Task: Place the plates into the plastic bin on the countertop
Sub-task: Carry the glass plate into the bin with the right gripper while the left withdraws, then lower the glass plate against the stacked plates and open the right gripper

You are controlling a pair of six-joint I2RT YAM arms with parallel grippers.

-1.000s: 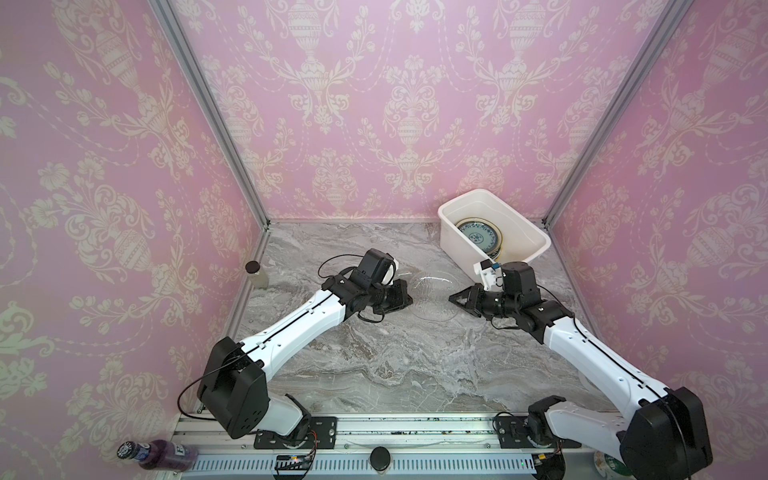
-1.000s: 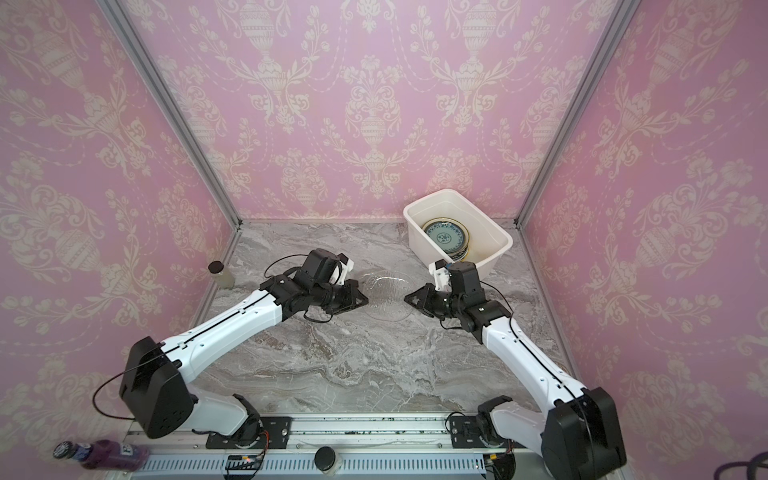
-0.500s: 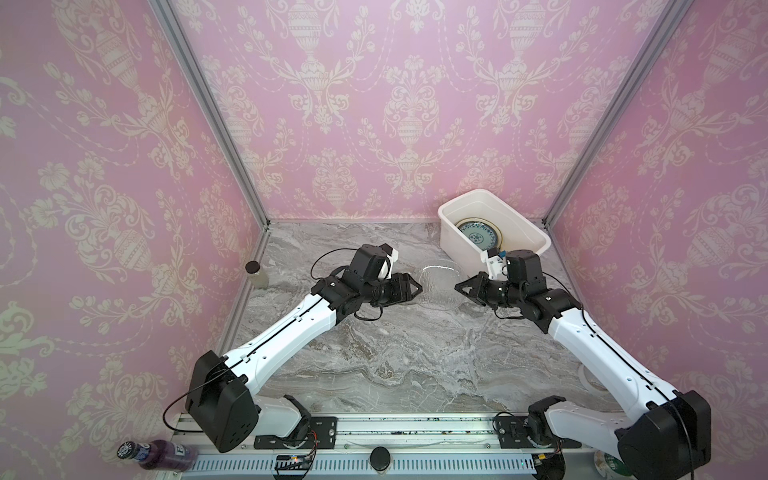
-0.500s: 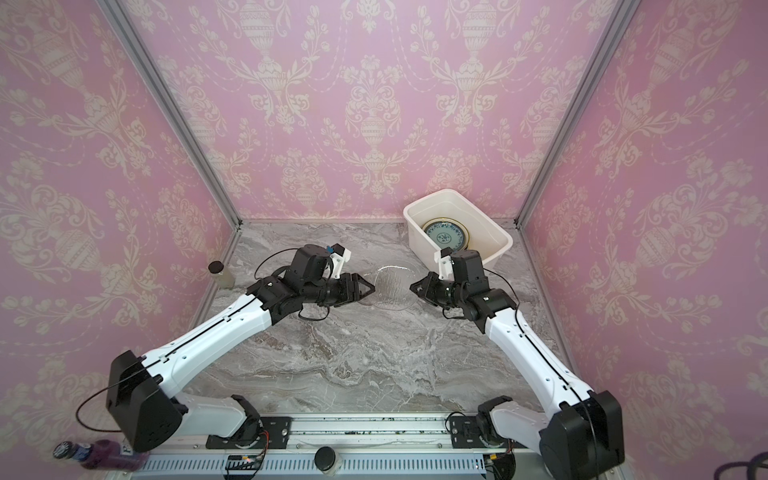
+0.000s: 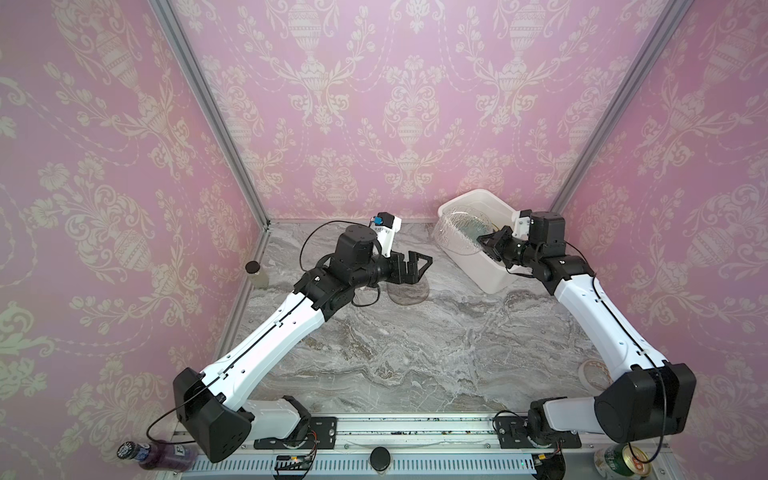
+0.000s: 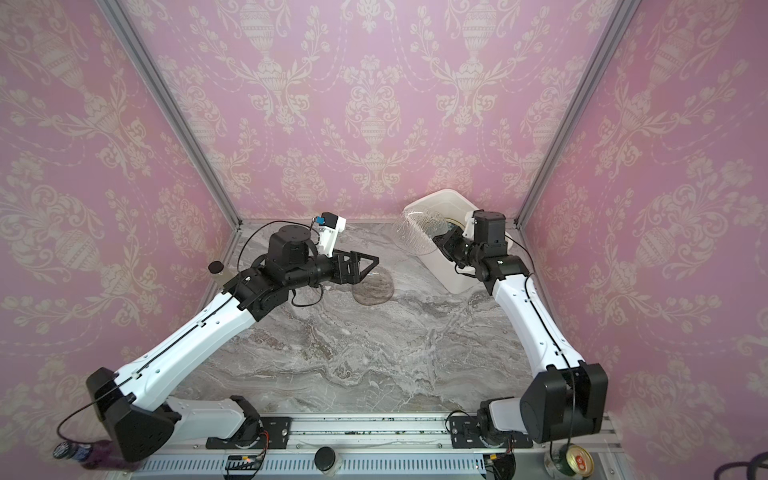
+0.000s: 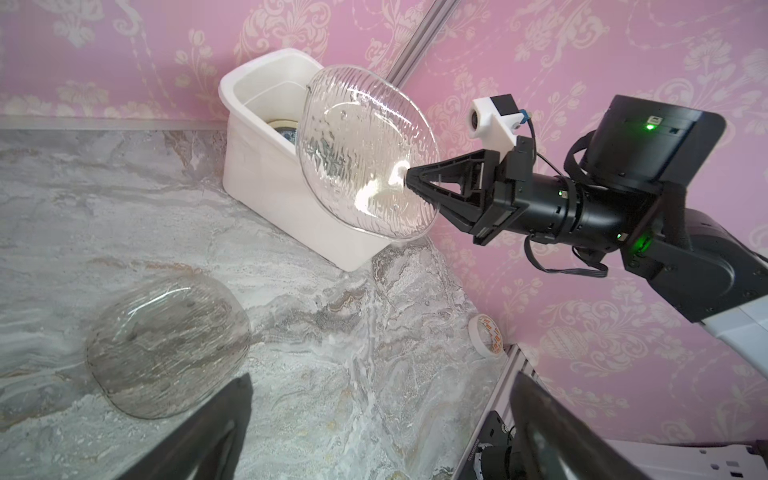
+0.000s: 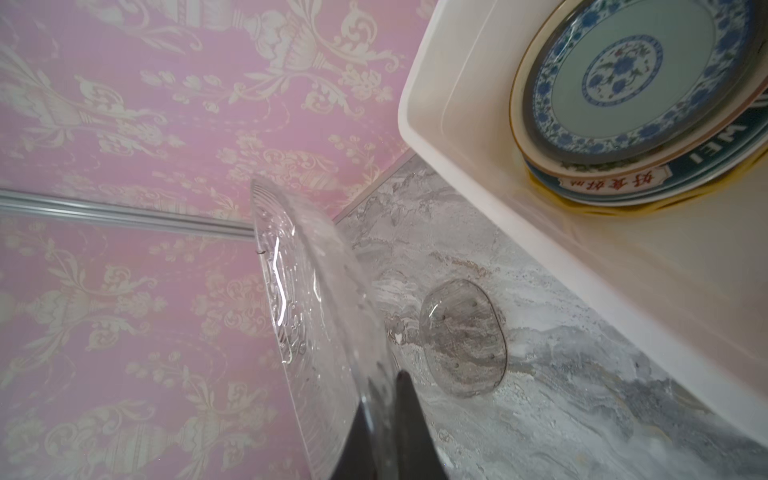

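Observation:
A clear ribbed glass plate [image 5: 459, 230] [image 6: 419, 230] [image 7: 365, 153] [image 8: 316, 299] hangs on edge above the near wall of the white plastic bin [image 5: 478, 195] [image 6: 440, 195] [image 7: 266, 70] [image 8: 419, 95]. My right gripper [image 5: 482, 241] [image 6: 436, 241] [image 7: 409, 178] [image 8: 386, 382] is shut on its rim. Inside the bin lies a stack of plates topped by a teal floral plate [image 8: 631, 79]. A smoky glass plate [image 5: 409, 291] [image 6: 372, 289] [image 7: 166, 345] [image 8: 463, 336] lies flat on the countertop [image 5: 415, 353]. High over the countertop my left gripper [image 5: 419, 268] [image 6: 368, 266] [image 7: 378, 390] hovers open and empty.
A tape roll [image 5: 594, 374] [image 7: 486, 340] lies by the right arm's base. A small black-lidded jar [image 5: 253, 272] [image 6: 216, 268] stands at the left wall. A purple bottle [image 5: 158, 453] and a can [image 5: 623, 459] sit at the front rail.
My left gripper opened, let go of the clear plate and rose. My right gripper carried the plate up and right to the bin, tipping it on edge.

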